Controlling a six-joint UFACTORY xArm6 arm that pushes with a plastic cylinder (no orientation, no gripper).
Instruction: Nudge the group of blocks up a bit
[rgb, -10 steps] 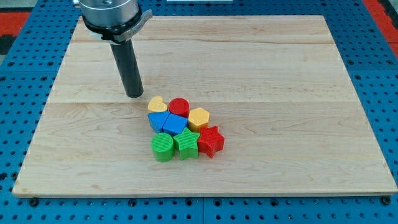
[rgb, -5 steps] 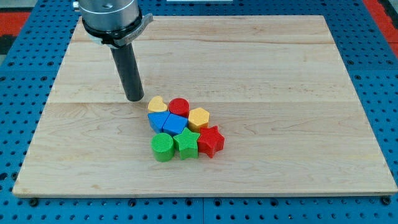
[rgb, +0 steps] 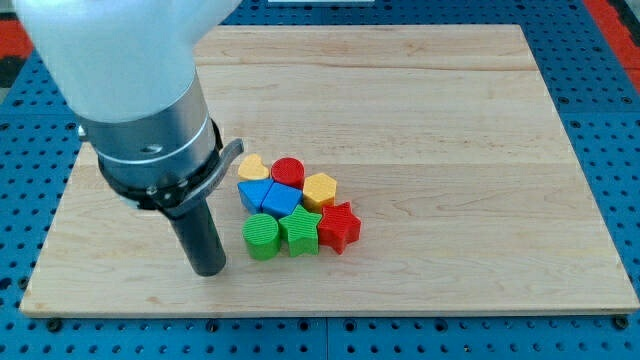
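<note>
Since only one camera looks down on the wooden board (rgb: 420, 110), everything is placed from that view. My tip (rgb: 210, 270) rests on the board near the view's bottom left, just left of the green cylinder (rgb: 262, 237) and apart from it. It is a bare rod end, with nothing to open or close and nothing held; it touches no block.

The group sits a little left of the board's centre, packed tight with blocks touching their neighbours. Counted, there are eight: two yellow, two red, two blue and two green. At the top of the cluster lie the yellow heart (rgb: 253, 167) and the red cylinder (rgb: 288, 172). Below them come the blue block (rgb: 254, 193) at the left, the blue cube (rgb: 281, 199), and the yellow hexagon (rgb: 319, 188) at the right. Along the bottom row stand the green cylinder, the green star (rgb: 300, 230) and the red star (rgb: 339, 225).

These look like small, light, rigid plastic pieces that should slide easily on smooth wood and will probably scatter if struck off-centre. Nothing can be gripped, so I judge the best contact is a slow push from below, against the middle of the bottom row near the green star, aimed toward the view's top.
</note>
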